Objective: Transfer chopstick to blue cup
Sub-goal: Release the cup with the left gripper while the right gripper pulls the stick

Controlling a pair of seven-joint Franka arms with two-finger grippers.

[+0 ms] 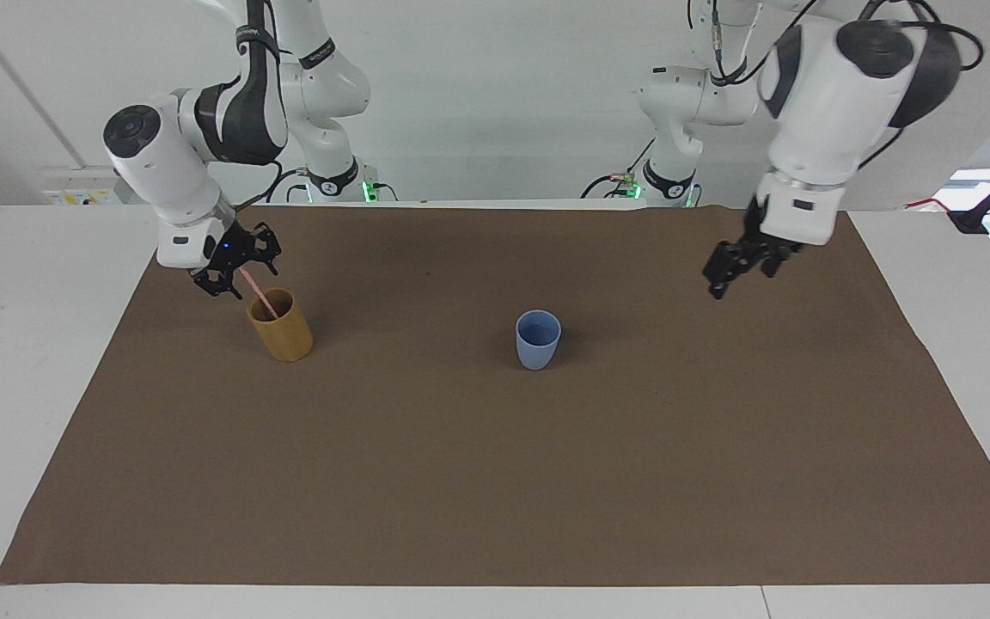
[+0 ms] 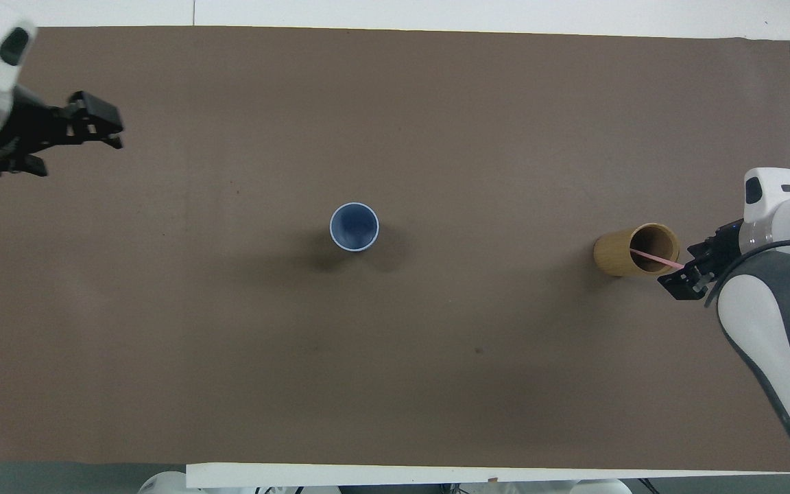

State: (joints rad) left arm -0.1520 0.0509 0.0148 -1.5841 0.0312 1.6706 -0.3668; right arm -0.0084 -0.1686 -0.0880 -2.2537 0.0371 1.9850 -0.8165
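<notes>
The pale pink chopstick (image 1: 259, 298) leans in a tan cup (image 1: 283, 331), its upper end tilted toward the right arm's end of the table. My right gripper (image 1: 235, 273) is at that upper end, which it hides. The overhead view shows the stick (image 2: 652, 259) running from the tan cup (image 2: 625, 255) into the right gripper (image 2: 681, 273). The light-blue cup (image 1: 538, 340) stands upright and empty in the middle of the mat, also seen in the overhead view (image 2: 354, 227). My left gripper (image 1: 721, 277) is open and empty, raised over the mat toward the left arm's end (image 2: 112, 127).
A brown mat (image 1: 495, 481) covers most of the white table (image 1: 31, 344). The two cups are the only things standing on the mat.
</notes>
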